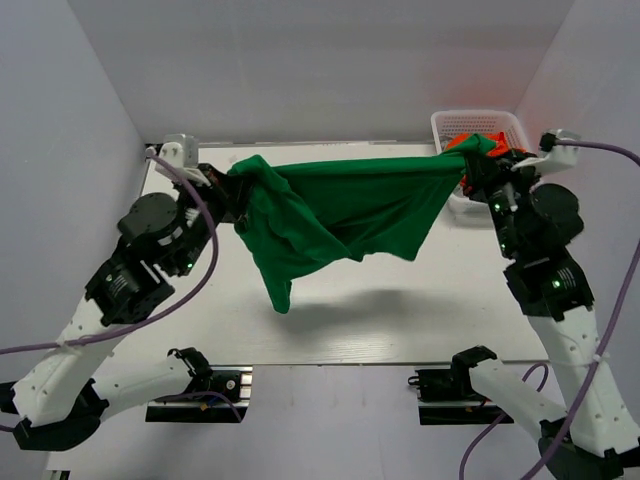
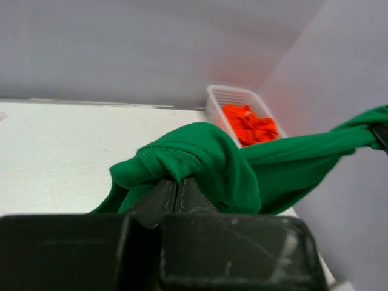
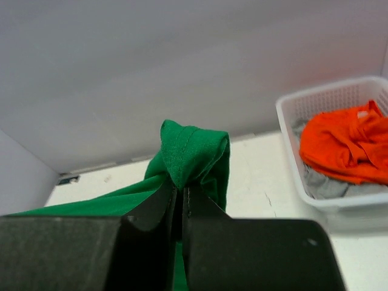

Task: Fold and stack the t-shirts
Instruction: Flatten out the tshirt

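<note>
A deep green t-shirt (image 1: 345, 215) hangs stretched in the air between both arms, above the white table (image 1: 400, 320). My left gripper (image 1: 232, 192) is shut on its left end; the wrist view shows the cloth (image 2: 200, 160) bunched over the closed jaws (image 2: 178, 185). My right gripper (image 1: 478, 160) is shut on the right end, with a hemmed fold (image 3: 191, 151) sticking up from the pinched jaws (image 3: 180, 191). The shirt's lower part sags toward the table on the left. A bright orange t-shirt (image 3: 348, 145) lies crumpled in the basket (image 3: 315, 194).
The white lattice basket (image 1: 478, 124) stands at the table's back right corner, just behind my right gripper; a grey cloth (image 3: 324, 185) lies under the orange shirt. Pale walls close in the back and both sides. Purple cables loop beside each arm.
</note>
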You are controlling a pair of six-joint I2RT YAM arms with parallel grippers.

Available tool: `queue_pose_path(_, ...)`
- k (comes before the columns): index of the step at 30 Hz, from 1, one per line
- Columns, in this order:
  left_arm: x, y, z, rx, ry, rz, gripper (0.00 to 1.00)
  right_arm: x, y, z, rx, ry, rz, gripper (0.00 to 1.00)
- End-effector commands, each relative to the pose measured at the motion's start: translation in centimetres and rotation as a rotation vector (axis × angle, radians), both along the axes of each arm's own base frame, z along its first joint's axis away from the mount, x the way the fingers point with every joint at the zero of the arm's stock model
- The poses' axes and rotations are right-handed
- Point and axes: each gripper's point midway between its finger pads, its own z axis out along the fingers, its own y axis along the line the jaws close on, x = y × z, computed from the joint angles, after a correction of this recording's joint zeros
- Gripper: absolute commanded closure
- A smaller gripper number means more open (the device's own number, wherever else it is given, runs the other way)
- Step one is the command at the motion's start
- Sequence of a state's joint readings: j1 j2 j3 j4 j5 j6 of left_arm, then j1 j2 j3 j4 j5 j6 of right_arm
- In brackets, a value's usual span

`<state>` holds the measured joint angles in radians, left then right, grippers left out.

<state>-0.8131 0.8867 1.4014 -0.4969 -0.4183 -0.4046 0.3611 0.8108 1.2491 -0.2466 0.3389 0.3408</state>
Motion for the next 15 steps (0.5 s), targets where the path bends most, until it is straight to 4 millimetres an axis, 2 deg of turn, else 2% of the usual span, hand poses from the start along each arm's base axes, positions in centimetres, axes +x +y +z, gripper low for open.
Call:
queue_pose_path(1, 2.9, 5.6, -0.7, 0.039, 0.031, 0.352, 1.00, 2.3, -4.4, -2.9, -0.051, 0.106, -0.257, 1.00)
queue_pose_path(3, 4.0, 5.5, -2.1, 0.070, 0.065, 0.408, 1.00, 3.7, -4.1, -4.7, -0.061, 0.158, -0.270, 1.00)
queue_pose_path(5, 4.5, 5.4, -2.6, 0.078, 0.078, 0.435, 1.00, 4.5, -3.9, -4.7, -0.065, 0.166, -0.273, 1.00)
queue_pose_path(6, 4.4, 5.8, -1.6, 0.056, 0.064, 0.444, 1.00, 4.6, -4.0, -4.8, -0.070, 0.177, -0.274, 1.00)
queue_pose_path(7, 4.6, 5.6, -1.4, 0.057, 0.064, 0.444, 1.00, 4.6, -3.9, -4.6, -0.071, 0.178, -0.271, 1.00)
queue_pose_path(9, 4.4, 5.7, -0.7, 0.049, 0.041, 0.435, 1.00, 4.0, -3.8, -3.0, -0.055, 0.135, -0.256, 1.00)
queue_pose_path(11, 4.1, 5.7, -0.5, 0.033, 0.020, 0.414, 1.00, 3.4, -3.8, -2.3, -0.050, 0.111, -0.241, 1.00)
queue_pose_path(12, 3.5, 5.9, 0.1, 0.023, 0.004, 0.395, 1.00, 2.9, -3.9, -2.2, -0.048, 0.105, -0.235, 1.00)
queue_pose_path(14, 3.0, 5.8, -0.2, 0.023, 0.002, 0.367, 1.00, 2.1, -3.4, -2.0, -0.039, 0.091, -0.195, 1.00)
queue_pose_path(15, 2.3, 5.8, 0.5, -0.005, -0.014, 0.331, 1.00, 1.6, -3.0, -1.9, -0.041, 0.082, -0.165, 1.00)
